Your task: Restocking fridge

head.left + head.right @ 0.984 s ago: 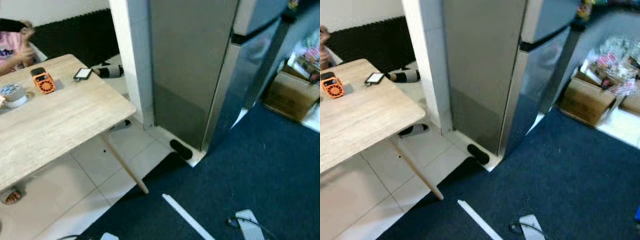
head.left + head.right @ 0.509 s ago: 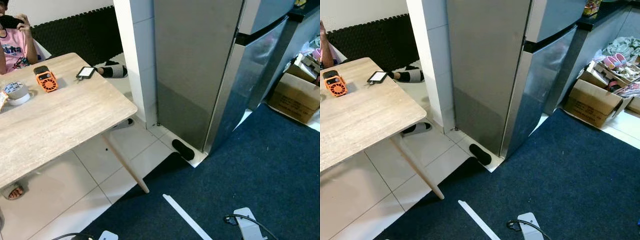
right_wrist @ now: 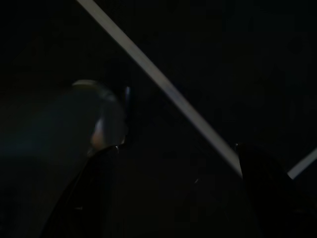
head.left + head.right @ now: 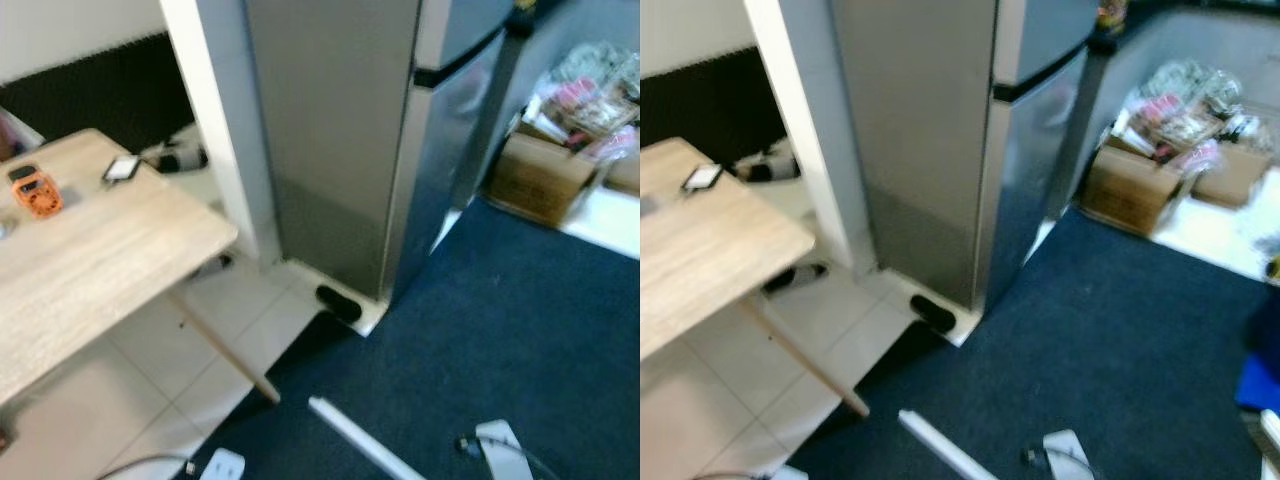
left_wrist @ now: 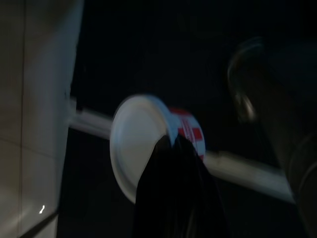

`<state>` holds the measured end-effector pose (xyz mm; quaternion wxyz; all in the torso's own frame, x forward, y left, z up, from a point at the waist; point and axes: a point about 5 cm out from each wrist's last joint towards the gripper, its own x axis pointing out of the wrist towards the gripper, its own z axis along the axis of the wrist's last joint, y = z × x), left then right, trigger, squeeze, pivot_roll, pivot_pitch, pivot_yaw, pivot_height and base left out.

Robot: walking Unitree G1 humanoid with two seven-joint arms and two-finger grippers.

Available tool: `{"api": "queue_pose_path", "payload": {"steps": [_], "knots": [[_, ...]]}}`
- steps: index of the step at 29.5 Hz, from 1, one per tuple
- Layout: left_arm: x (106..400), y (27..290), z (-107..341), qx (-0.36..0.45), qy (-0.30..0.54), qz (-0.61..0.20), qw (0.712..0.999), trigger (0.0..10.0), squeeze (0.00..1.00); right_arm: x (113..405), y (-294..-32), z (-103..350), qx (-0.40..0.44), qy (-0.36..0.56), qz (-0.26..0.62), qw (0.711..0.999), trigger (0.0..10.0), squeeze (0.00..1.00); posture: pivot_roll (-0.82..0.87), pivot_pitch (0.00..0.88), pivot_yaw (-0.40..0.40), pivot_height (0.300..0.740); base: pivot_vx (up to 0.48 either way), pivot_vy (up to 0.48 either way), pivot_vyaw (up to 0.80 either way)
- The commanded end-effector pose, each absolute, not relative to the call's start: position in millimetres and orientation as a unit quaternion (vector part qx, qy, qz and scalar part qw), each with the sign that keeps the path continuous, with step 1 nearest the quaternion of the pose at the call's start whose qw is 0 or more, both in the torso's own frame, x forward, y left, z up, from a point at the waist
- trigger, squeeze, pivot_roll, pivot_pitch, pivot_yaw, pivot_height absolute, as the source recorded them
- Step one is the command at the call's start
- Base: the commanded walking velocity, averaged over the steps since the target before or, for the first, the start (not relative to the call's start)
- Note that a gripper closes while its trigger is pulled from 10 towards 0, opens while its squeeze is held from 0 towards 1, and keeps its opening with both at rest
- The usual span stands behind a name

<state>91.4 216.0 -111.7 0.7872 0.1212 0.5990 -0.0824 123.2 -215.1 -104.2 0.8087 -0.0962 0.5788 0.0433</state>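
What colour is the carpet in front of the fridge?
Dark navy blue carpet, clearest in the right eye view, before the grey fridge.

L gripper [image 5: 171, 148]: black fingers closed round white-lidded, red-labelled container [image 5: 143, 144], seen in dim L wrist view. R gripper [image 3: 173, 163]: two black fingers [image 3: 99, 188] spread wide apart, nothing between them, R wrist view very dark.
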Motion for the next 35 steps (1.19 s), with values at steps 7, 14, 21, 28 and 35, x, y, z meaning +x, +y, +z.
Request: {"api": "queue_pose_path", "payload": {"steps": [7, 14, 21, 28, 35], "knots": [[87.5, 204.0, -114.5, 0.111, 0.602, -0.101, 0.784, 10.0, 0.00, 129.9, -218.0, -101.4, -0.096, 0.565, 0.034, 0.819, 10.0, 0.00, -0.02, 0.000, 0.025, 0.740, 0.000, 0.000, -0.39], [86.0, 204.0, -114.9, 0.112, 0.604, -0.101, 0.783, 10.0, 0.00, 135.2, -213.9, -99.8, -0.088, 0.550, 0.055, 0.829, 10.0, 0.00, -0.02, 0.000, 0.025, 0.740, 0.000, 0.000, 0.00], [84.6, 203.8, -115.2, 0.117, 0.605, -0.106, 0.780, 10.0, 0.00, 133.4, -211.4, -100.7, -0.098, 0.554, 0.078, 0.823, 10.0, 0.00, -0.01, 0.000, 0.025, 0.740, 0.000, 0.000, 0.63], [85.9, 205.0, -114.7, 0.119, 0.604, -0.105, 0.781, 10.0, 0.00, 135.9, -213.0, -99.6, -0.104, 0.551, 0.075, 0.825, 10.0, 0.00, -0.01, 0.000, 0.026, 0.740, 0.000, 0.000, 0.69], [86.3, 203.8, -114.8, 0.100, 0.604, -0.094, 0.785, 10.0, 0.00, 138.4, -213.9, -98.7, -0.111, 0.547, 0.069, 0.827, 10.0, 0.00, -0.02, 0.000, 0.023, 0.740, 0.000, 0.000, 0.00]]}}
